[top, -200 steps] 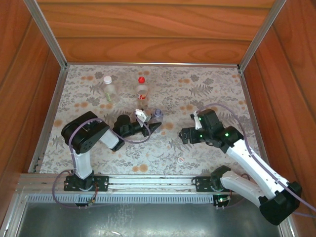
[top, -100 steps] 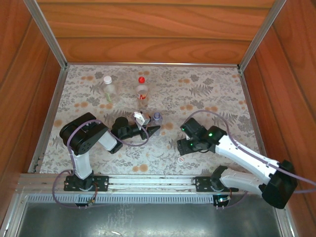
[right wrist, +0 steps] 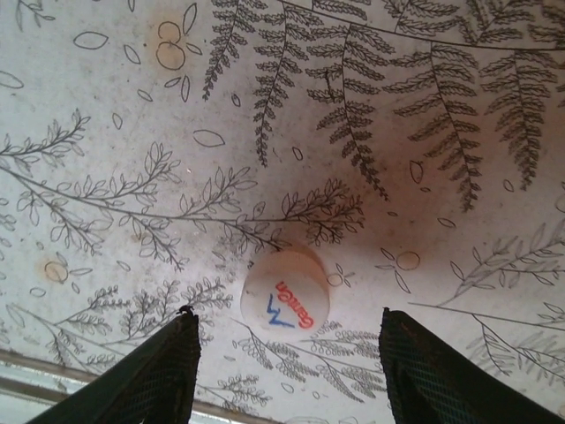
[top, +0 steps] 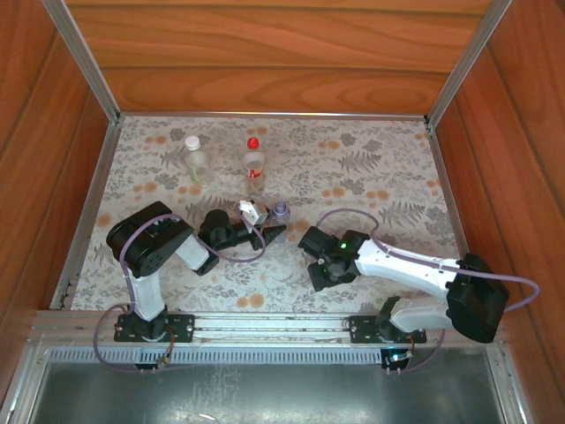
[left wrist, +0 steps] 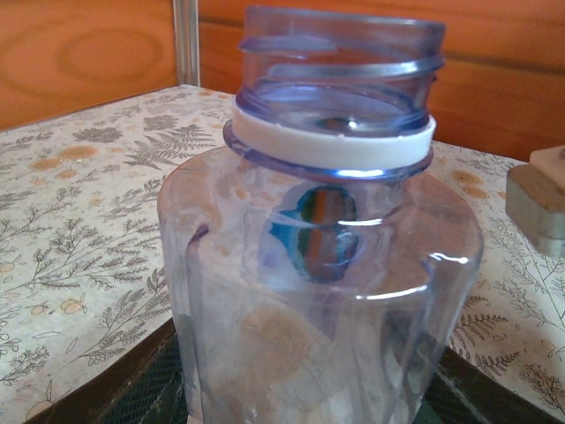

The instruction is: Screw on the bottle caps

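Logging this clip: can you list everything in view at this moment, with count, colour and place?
plain bottle: one, clear, far left, its white cap on.
labelled bottle: one, clear with red-orange label, far centre, its red cap on.
slim bottle: one, bluish-purple tint, mid table, upright, neck open with a white ring.
loose cap: one, white with red and blue print, flat on the cloth, near centre.
tablecloth: one, pale with grey fern print, over the table.
wooden walls: brown, on three sides.
left gripper: black, fingers against both sides of the slim bottle.
right gripper: black, open, straddling the loose cap from above.
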Motion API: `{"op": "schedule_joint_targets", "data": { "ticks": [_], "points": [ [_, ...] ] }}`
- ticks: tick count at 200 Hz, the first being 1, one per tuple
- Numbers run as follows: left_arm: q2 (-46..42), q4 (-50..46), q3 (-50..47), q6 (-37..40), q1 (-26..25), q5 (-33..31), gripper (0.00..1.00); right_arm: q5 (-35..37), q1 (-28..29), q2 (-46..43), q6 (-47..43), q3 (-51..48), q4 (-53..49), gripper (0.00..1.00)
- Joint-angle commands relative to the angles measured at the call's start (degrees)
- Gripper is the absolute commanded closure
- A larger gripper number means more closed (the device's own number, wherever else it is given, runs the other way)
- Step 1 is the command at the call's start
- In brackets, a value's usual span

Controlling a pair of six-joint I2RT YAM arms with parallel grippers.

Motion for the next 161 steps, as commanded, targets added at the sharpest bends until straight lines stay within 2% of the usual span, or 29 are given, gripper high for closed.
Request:
{"op": "schedule_joint_targets", "data": {
  "ticks": [1,52,127,161],
  "points": [
    [0.20,0.11,-0.86,0.50,0.60,1.43,0.43,-0.24,0.53,1.27,2.04,-1.70,2.11,0.42],
    [0.08,0.11,-1.00,0.50,0.74,1.40,0.43,-2.01,0.48,3.05,2.95,-4.54,5.32,0.43],
    [0.42,0.11,-0.64,0.18,1.08,1.50,0.43,-2.45,0.55,4.41,2.63,-5.25,6.53,0.57],
    [0.89,0.07,-0.42,0.12,1.12,1.79,0.43,-2.15,0.58,4.28,2.49,-4.53,5.51,0.59]
  ]
}}
